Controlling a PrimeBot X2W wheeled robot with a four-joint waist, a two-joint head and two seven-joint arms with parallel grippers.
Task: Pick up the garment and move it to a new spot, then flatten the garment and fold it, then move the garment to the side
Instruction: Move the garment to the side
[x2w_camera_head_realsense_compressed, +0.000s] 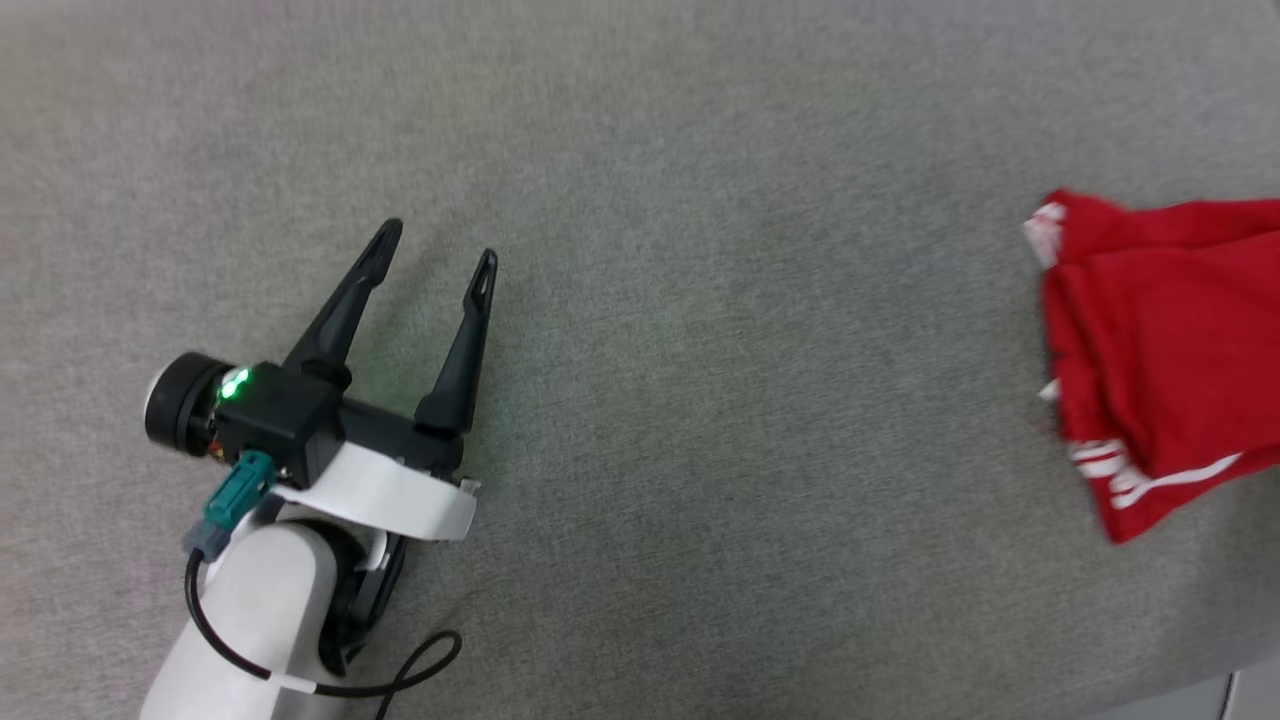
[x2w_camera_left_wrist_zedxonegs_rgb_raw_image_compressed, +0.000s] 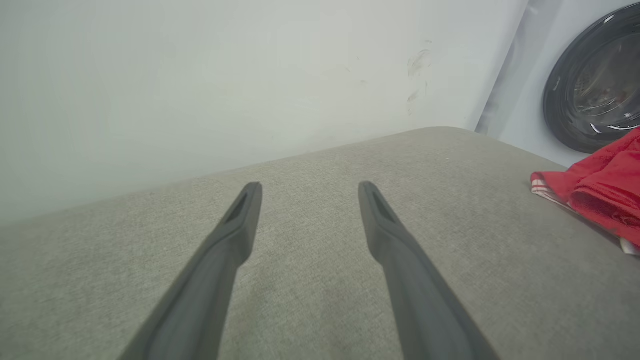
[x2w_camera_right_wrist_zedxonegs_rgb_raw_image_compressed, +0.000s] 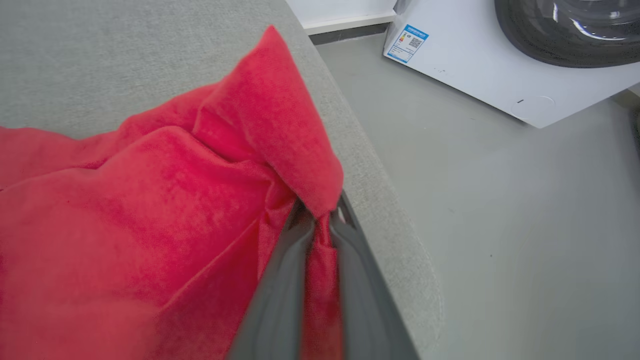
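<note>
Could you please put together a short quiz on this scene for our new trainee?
1. True or false: the left gripper is open and empty.
2. What is the right gripper shut on? A) the garment B) a towel C) nothing.
3. Fill in: in the head view, the garment lies to the left gripper's ____.
Key: 1 true; 2 A; 3 right.

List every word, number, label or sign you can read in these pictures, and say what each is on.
No text can be read.
Blue and white sticker on the white washing machine: print and a square code, too small to read.
Red garment: white stripes, no number or word on the folds that show.
</note>
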